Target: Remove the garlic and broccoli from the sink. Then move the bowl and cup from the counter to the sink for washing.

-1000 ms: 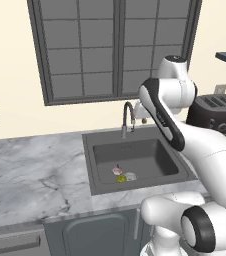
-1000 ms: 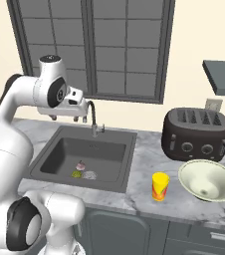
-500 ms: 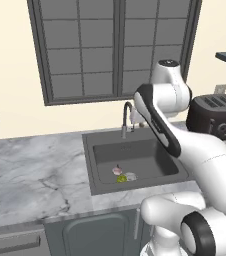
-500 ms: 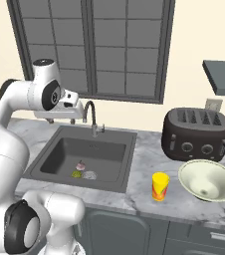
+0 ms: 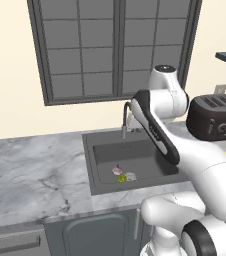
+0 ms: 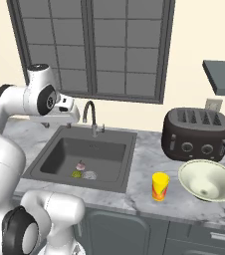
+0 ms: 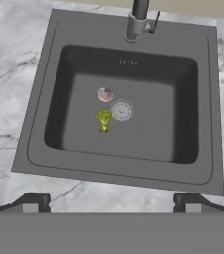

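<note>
Kitchen worktop: one counter [image 6: 144, 164] of grey-and-white veined marble over dark grey cabinets, below a dark-framed window.

One sink [image 7: 39, 119], a dark grey recessed basin set into the counter, with one dark gooseneck tap [image 6: 90, 115] at its back edge.

Contents of the sink, three items clustered near the middle of the basin floor:
- one garlic [image 7: 105, 94], pinkish-white, on the tap side of the group;
- one broccoli [image 7: 103, 118], yellow-green floret on a short stalk, just beside the garlic on the side away from the tap;
- one flat whitish drain disc [image 7: 121, 110], just beside both.

Items on the counter to the right of the sink, three:
- one cup [image 6: 160, 186], bright yellow with a red-orange patch, standing upright near the front edge;
- one bowl [image 6: 208, 181], wide, pale cream-green, upright, near the cup but apart from it;
- one toaster [image 6: 197, 135], dark, four slots, behind the bowl by the wall.

One gripper [image 7: 112, 202], poised high above the sink and looking down into it; its two finger tips stand spread wide apart with nothing between them.
</note>
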Motion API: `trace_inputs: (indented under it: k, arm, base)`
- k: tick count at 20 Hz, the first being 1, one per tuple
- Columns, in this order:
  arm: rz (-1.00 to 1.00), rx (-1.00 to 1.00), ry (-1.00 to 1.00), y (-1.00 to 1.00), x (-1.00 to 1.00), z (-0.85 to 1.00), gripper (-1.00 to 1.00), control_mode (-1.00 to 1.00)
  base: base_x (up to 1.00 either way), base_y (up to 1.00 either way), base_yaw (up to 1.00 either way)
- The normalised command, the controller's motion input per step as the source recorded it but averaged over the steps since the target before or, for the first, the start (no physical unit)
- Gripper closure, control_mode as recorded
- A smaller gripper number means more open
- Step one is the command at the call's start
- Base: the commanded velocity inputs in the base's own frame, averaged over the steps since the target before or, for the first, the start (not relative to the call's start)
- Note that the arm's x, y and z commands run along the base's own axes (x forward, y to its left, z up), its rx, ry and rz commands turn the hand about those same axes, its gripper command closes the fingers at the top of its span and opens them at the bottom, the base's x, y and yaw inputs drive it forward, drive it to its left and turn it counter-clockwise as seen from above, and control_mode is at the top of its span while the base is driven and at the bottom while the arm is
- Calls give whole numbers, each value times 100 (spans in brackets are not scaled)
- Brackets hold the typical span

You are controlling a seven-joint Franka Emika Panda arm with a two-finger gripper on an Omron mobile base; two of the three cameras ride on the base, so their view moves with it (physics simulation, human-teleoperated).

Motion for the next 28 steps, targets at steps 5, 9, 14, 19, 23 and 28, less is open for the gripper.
trace_inputs:
  k: [5, 9, 14, 19, 23, 28]
  arm:
    - [-2, 0, 0, 11, -10, -10, -100, -100]
    - [-5, 0, 0, 9, -6, -16, -100, -100]
    - [-6, 0, 0, 6, -3, -20, -100, -100]
    - [-6, 0, -2, 3, -1, -19, -100, -100]
    - [-3, 0, -3, 0, 0, -22, -100, -100]
    - [0, 0, -4, 0, 0, -16, -100, -100]
  base:
    - [0, 0, 0]
    - [0, 0, 0]
    - [0, 0, 0]
    - [0, 0, 0]
    - [0, 0, 0]
    - [0, 0, 0]
